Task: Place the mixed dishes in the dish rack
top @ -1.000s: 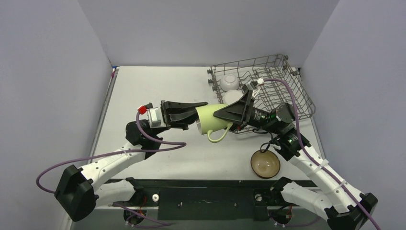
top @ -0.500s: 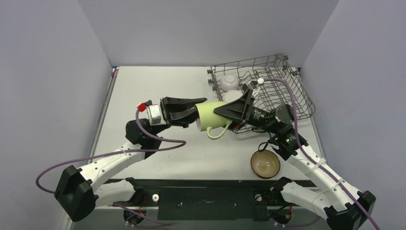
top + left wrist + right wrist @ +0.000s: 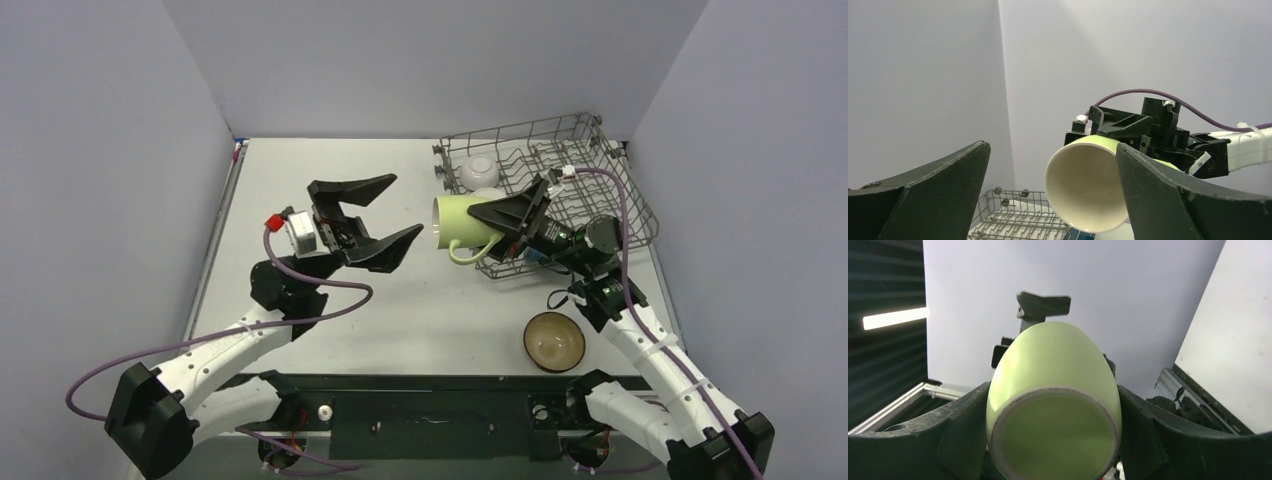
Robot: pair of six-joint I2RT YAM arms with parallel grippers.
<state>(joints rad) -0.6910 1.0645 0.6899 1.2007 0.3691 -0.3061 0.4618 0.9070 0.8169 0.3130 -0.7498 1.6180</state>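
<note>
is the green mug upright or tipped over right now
Tipped on its side: the pale green mug is held off the table by the right gripper, its open mouth facing the open left gripper.

The jaws clamp the pale green mug (image 3: 1054, 390), base facing camera.

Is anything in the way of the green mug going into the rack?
Nothing visible is. The right gripper holds the pale green mug at the dish rack's left side; the small white bowl sits in its far corner, out of the way.
</note>
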